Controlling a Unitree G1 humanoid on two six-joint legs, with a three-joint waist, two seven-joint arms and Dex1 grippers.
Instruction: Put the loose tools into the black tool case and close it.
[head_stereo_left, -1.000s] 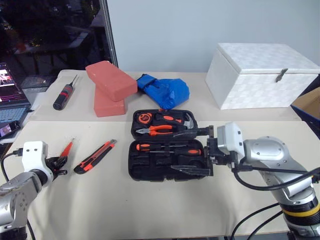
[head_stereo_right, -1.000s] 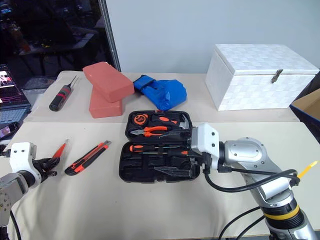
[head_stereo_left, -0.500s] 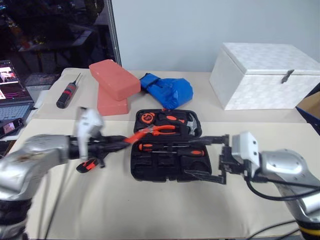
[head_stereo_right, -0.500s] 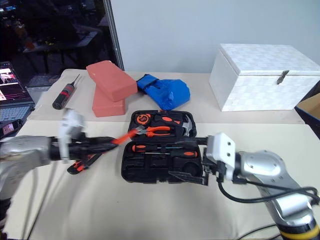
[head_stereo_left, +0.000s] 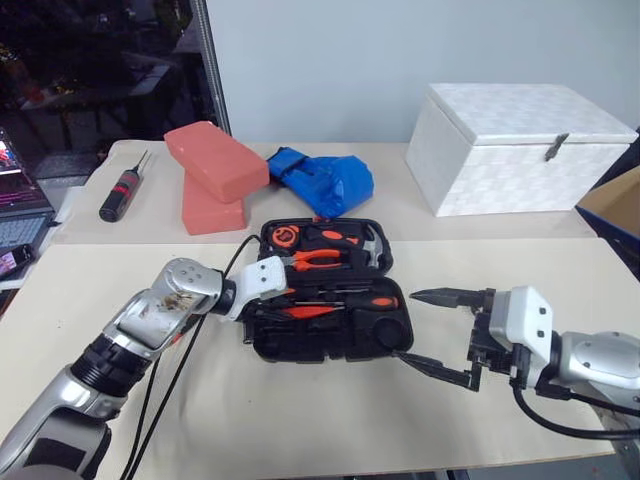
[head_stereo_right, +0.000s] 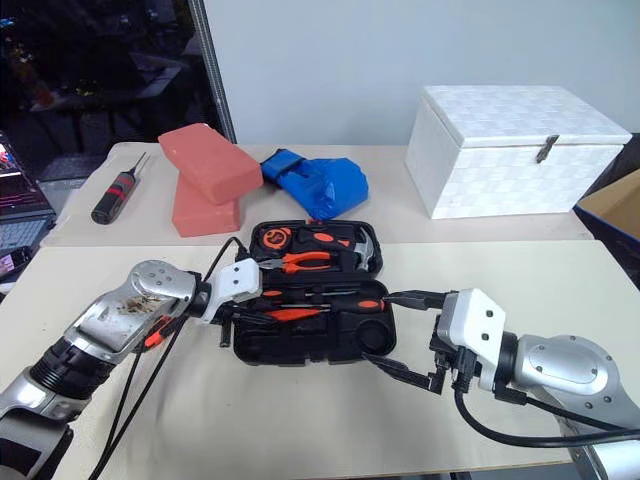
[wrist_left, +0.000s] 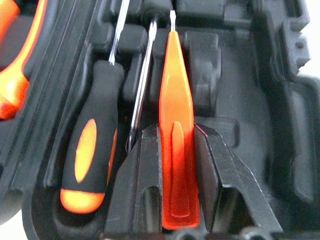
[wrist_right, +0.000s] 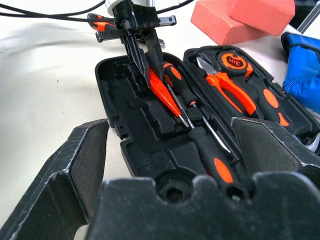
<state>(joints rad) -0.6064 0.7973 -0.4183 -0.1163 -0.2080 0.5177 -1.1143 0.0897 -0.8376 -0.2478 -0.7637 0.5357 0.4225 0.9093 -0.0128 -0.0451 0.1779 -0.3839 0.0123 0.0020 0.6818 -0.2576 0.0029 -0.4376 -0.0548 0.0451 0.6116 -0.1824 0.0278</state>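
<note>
Because the left claw (wrist_left: 172, 165) is pinched on its orange plastic handle, the slim orange screwdriver (wrist_left: 174, 125) hangs just over the moulded recesses of the black tool case (head_stereo_left: 330, 345), which lies open on the worktop (head_stereo_left: 300, 420). It looks light and stiff, its smooth tapered handle likely slippery, so a hold at the thick rear end seems safest. 2 other screwdrivers already lie in the near half beside it. The utility knife (wrist_right: 107, 25) rests on the worktop behind the left arm; flat and rigid, it should be taken across its narrow sides. The right claw (head_stereo_left: 440, 335) hovers spread wide and empty beside the case, whose hard lid probably needs firm pressure near the latch.
</note>
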